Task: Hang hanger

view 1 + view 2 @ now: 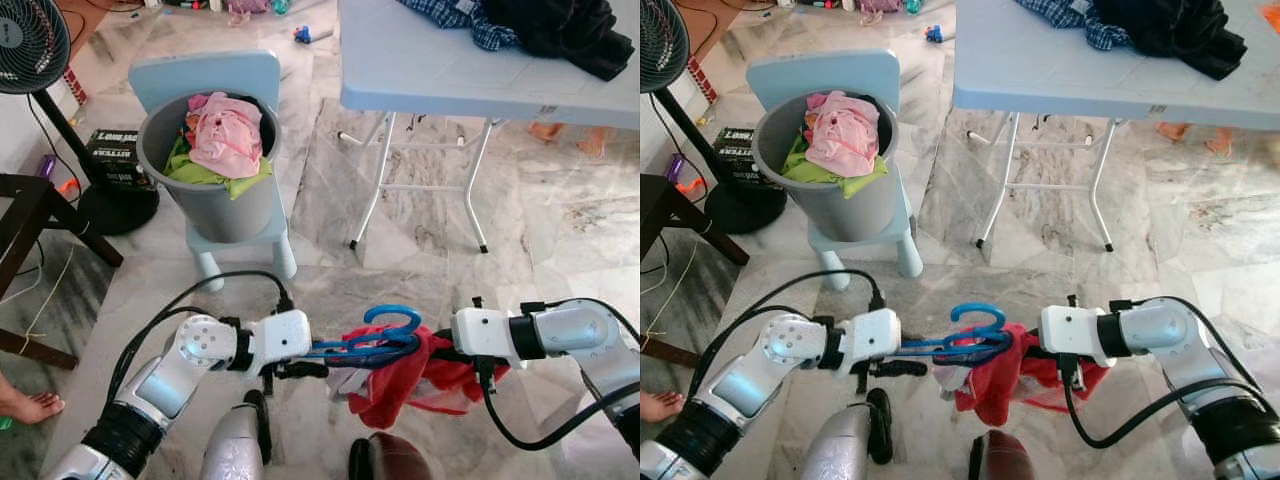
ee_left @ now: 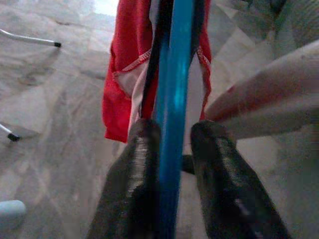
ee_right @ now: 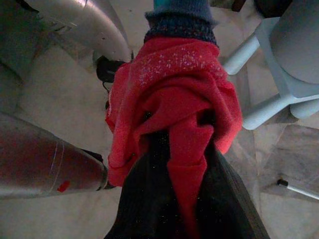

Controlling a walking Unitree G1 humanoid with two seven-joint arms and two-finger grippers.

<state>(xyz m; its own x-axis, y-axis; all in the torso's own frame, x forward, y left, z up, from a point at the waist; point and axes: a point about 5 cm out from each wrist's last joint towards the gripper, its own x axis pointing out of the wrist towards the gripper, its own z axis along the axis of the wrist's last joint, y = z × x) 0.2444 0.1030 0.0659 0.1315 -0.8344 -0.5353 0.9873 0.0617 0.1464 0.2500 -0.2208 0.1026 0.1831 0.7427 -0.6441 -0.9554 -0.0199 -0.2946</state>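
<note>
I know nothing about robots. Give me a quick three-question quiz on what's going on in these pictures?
1. True or false: the left gripper is open around the blue hanger.
2. What does the right gripper pinch? A) red garment B) pink cloth C) black cable
3. Fill in: the grey bucket stands on a pale blue ____.

Key: 1 true; 2 A; 3 chair.

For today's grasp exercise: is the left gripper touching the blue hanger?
Touching. In the left wrist view, the left gripper has its two black fingers open on either side of the blue hanger, the left-hand one against it and a gap visible by the right-hand one.
</note>
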